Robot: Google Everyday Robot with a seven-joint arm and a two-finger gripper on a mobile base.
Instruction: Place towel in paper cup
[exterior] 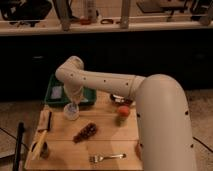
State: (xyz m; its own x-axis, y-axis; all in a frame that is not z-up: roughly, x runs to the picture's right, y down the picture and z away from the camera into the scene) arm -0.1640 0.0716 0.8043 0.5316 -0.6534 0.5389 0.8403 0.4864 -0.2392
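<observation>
White arm reaching down over paper cup at the wooden counter.
End effector sits just above the cup mouth, near green tray; cannot tell whether it is open or closed. Towel not clearly visible, possibly at the cup or in the grip. Task looks near its end, release unconfirmed. Fork and grapes lie untouched. No readable labels.
</observation>
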